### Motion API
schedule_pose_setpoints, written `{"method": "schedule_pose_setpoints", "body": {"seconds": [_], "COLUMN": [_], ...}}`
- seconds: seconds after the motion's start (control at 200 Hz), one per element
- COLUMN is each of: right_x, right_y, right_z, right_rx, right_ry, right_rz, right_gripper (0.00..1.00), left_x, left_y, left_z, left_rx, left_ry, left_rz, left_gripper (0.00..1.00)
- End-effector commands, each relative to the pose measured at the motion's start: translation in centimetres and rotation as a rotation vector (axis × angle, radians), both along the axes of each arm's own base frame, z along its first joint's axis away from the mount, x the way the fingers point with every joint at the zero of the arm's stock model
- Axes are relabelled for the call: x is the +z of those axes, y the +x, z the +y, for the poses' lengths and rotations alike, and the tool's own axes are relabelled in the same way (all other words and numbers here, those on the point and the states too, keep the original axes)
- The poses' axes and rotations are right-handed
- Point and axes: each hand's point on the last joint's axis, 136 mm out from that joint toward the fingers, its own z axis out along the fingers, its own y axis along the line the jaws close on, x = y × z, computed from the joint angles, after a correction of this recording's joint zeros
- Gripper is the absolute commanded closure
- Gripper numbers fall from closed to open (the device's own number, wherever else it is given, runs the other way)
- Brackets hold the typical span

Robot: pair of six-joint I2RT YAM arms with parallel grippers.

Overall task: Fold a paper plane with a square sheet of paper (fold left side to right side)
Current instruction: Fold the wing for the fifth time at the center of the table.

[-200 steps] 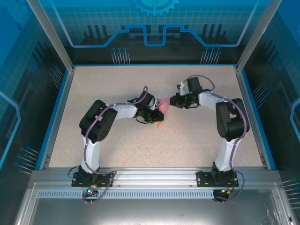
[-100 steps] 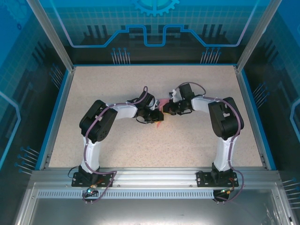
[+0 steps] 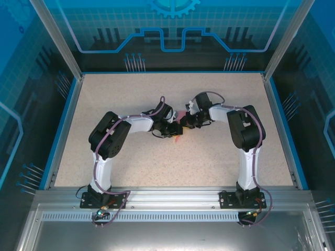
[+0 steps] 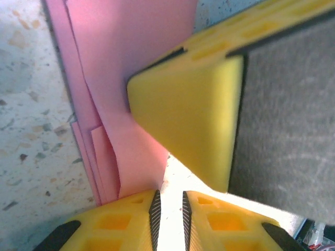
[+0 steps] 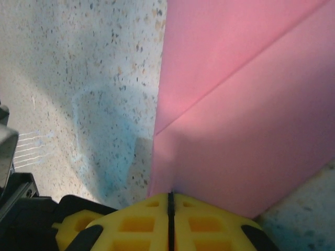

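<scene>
Pink paper: the square sheet of paper [image 3: 179, 138] lies near the middle of the worktop [image 3: 131, 94], between the two end effectors; from above only slivers of pink show past them.
Paper shape: the sheet [image 5: 241, 104] is already partly folded, with a straight diagonal flap edge across it. Several stacked pink edges [image 4: 89, 151] show in the left wrist view.
Left end effector [image 3: 174, 129]: it sits low on the sheet with its jaws a narrow slit apart [image 4: 170, 209]. The layered edges run right up to its tips, but I cannot tell whether any layer is nipped.
Right end effector [image 3: 186, 123]: the pads are pressed together, the seam only a dark line [image 5: 170, 201]. They meet the sheet's near edge away from where the diagonal fold line ends, and the paper swells slightly there. Whether a layer lies between the pads I cannot tell.
Just changed: the right arm has swung in from the right and now sits just beside the left end effector. Its jaws have closed their last small bit.
Against a second ago: a clear patch of pink then showed between the two end effectors; now it is almost covered.
Unchanged: the left arm, its jaw gap and the sheet's place.
Meaning: probably the left pins the paper while the right works a flap or crease. The fold looks midway, with no slim dart yet.
</scene>
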Motion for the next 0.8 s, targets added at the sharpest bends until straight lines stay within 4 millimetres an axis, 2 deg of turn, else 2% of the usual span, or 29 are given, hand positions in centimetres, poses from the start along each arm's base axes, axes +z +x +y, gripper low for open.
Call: {"method": "schedule_pose_setpoints", "body": {"seconds": [0.0,0.27,0.465,0.62,0.795], "right_x": [-1.8,-1.8,0.3,2.5,3.0], "right_y": [1.2,4.4,6.9,6.4,4.6], "right_z": [-1.4,-3.4,-4.2,-3.4,-2.5], "right_rx": [-0.008,-0.037,-0.056,-0.034,-0.017], "right_ry": [-0.092,-0.145,-0.119,-0.065,0.008], "right_rz": [-0.02,-0.059,-0.108,-0.141,-0.13], "right_gripper": [0.91,0.9,0.9,0.9,0.9], "left_x": [-4.1,-4.2,-4.1,-3.9,-3.5], "left_y": [-3.6,-3.7,-3.7,-3.6,-3.4], "left_z": [2.2,2.3,2.2,2.1,2.0], "left_rx": [-0.011,-0.011,-0.011,-0.012,-0.009], "left_ry": [0.144,0.146,0.144,0.139,0.129], "left_rz": [0.138,0.139,0.137,0.134,0.125], "left_gripper": [0.77,0.77,0.77,0.77,0.77]}}
